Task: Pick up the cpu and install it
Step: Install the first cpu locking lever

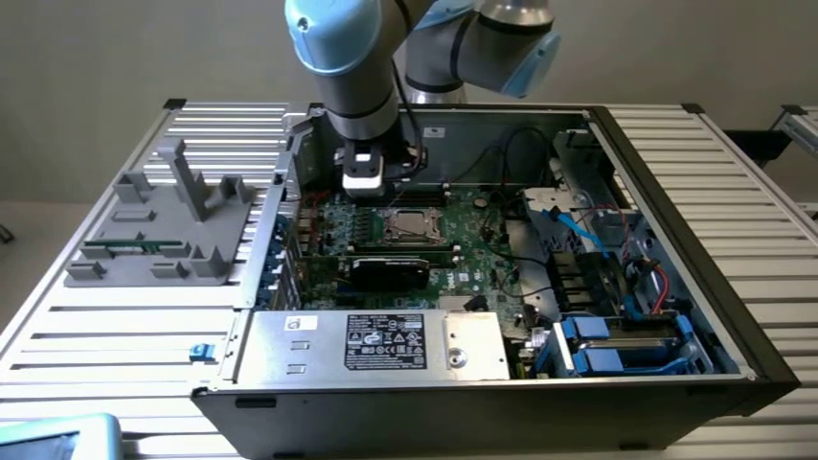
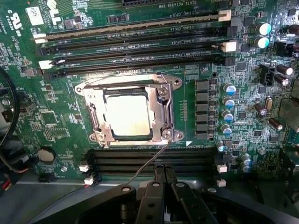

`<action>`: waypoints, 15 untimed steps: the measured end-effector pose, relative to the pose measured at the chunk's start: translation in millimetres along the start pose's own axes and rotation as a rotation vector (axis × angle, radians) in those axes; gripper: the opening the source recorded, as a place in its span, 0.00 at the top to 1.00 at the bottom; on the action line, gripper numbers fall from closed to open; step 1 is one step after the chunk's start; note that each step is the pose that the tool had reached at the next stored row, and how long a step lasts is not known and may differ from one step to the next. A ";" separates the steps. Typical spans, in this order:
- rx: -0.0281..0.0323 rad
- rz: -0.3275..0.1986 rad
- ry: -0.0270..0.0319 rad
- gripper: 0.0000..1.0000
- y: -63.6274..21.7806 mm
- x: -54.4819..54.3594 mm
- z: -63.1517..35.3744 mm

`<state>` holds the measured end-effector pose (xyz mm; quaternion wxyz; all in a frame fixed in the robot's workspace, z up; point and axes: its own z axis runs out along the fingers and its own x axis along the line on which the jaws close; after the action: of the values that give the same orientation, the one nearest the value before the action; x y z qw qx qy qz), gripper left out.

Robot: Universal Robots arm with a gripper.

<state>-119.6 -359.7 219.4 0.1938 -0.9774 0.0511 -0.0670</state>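
One cpu (image 2: pixel 127 115) is sitting seated in the socket (image 2: pixel 166 112) | install is looking nearly done; whether the socket is latched cannot be told | hand (image 2: pixel 164 169) is hovering near the socket, fingers together, empty | open case (image 1: pixel 383 422) on the bench (image 1: pixel 128 335) is holding the board (image 2: pixel 56 126) with the cpu.

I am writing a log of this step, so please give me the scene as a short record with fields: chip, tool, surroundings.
chip: the chip lies flat inside the metal socket frame on the green board
tool: the tool is shut and empty, over the board beside the socket frame, not touching the chip
surroundings: open computer case on a slatted table; grey stand on the exterior view's left
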 end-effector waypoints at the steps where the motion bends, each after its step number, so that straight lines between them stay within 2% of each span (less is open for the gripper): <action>1: 0.0029 -0.001 0.0023 0.88 0.4 -0.7 0.5; 3: 0.0088 -0.002 0.0066 0.88 1.3 -2.3 1.8; 10: 0.0227 0.017 0.0231 0.88 3.4 -4.2 6.4; 12: 0.0249 0.029 0.0278 0.88 4.3 -5.3 8.1; 15: 0.0229 0.049 0.0363 0.88 5.7 -6.9 11.1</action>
<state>-125.2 -359.9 206.3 0.2056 -0.9722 0.0777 -0.0805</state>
